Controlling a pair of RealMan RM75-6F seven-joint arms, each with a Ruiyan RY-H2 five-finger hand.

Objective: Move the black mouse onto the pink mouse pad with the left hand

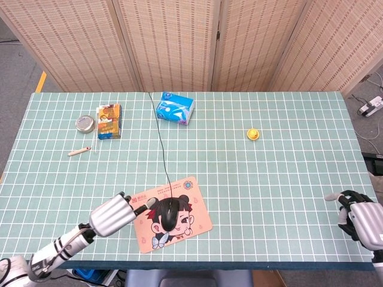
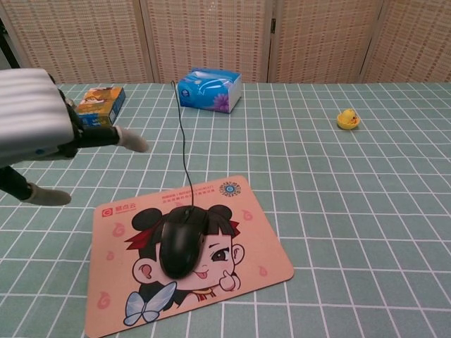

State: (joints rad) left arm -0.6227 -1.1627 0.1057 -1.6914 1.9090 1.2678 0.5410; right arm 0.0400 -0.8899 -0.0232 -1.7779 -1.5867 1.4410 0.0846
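The black mouse [image 1: 172, 211] [image 2: 181, 242] lies on the pink mouse pad [image 1: 198, 220] [image 2: 261, 260], over its cartoon face, with its thin black cord running up the table. My left hand [image 1: 113, 214] [image 2: 39, 120] hovers left of the pad, fingers apart, holding nothing, one fingertip reaching over the pad's left edge in the head view. My right hand [image 1: 361, 212] hovers at the table's right front corner, fingers loosely curled and empty.
A blue tissue pack [image 1: 175, 108] [image 2: 208, 89] sits at the back centre. An orange box [image 1: 109, 121] [image 2: 99, 105], a round tin [image 1: 85, 123] [image 2: 58, 108] and a small stick [image 1: 79, 151] lie at the back left. A yellow duck toy [image 1: 254, 134] [image 2: 347, 119] is at the right.
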